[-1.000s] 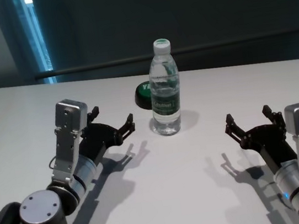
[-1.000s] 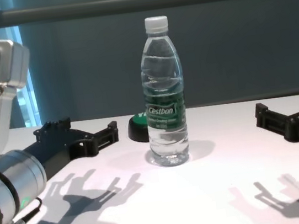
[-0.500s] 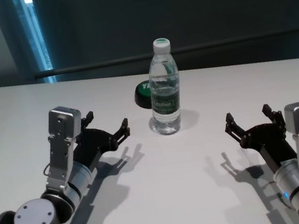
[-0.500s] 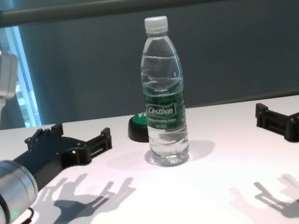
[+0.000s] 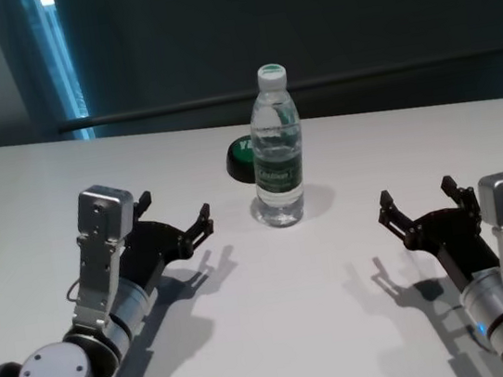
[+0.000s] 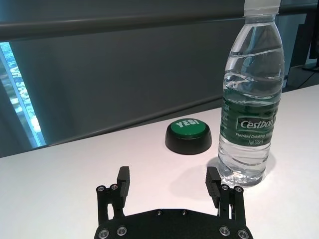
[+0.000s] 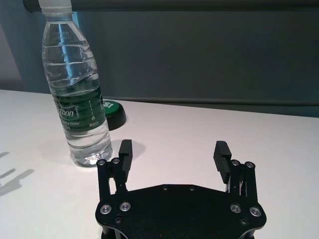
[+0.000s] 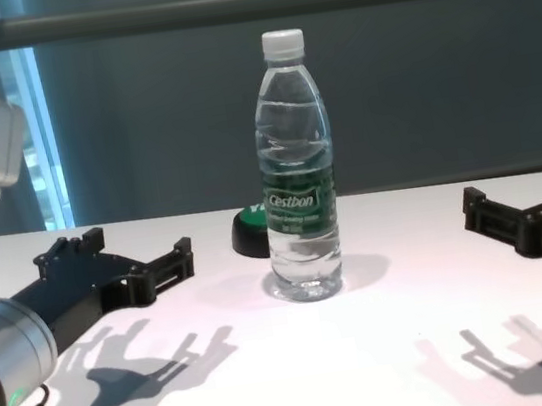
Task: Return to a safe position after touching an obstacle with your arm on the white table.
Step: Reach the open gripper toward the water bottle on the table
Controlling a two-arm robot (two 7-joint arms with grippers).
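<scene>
Bottle (image 5: 279, 161) upright on counter (image 5: 276, 297) — left gripper (image 5: 173, 216) at its 8 o'clock, right gripper (image 5: 421, 206) at 4 — fingers open, empty.

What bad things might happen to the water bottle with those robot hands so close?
The water bottle stands tall and narrow on the white table. The open left gripper hovers beside it, so a sideways swing might tip it over. If it tips, it may hit or roll onto the green YES button just behind it. The open right gripper sits farther off and looks less risky.
</scene>
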